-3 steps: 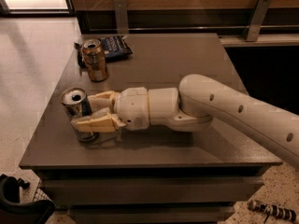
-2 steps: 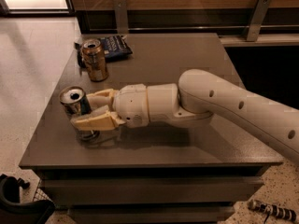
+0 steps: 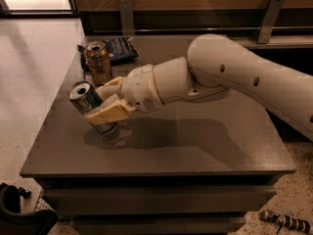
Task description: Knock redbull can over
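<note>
The redbull can point(image 3: 86, 101), slim, blue and silver with a silver top, is held just above the dark table point(image 3: 195, 141) near its left edge and leans with its top toward the left. My gripper point(image 3: 103, 104) reaches in from the right at the end of the white arm, its cream fingers point(image 3: 107, 114) on either side of the can's body. The lower finger lies across the front of the can and hides its lower half.
A shorter gold-brown can point(image 3: 98, 62) stands upright behind the redbull can near the table's back left corner. A dark blue snack bag point(image 3: 119, 49) lies flat just behind it. The table's left edge is close to the can. A light floor lies beyond it.
The arm has moved a little up and back and the redbull can now leans more to the left than before. The gold-brown can and the bag have not moved.
</note>
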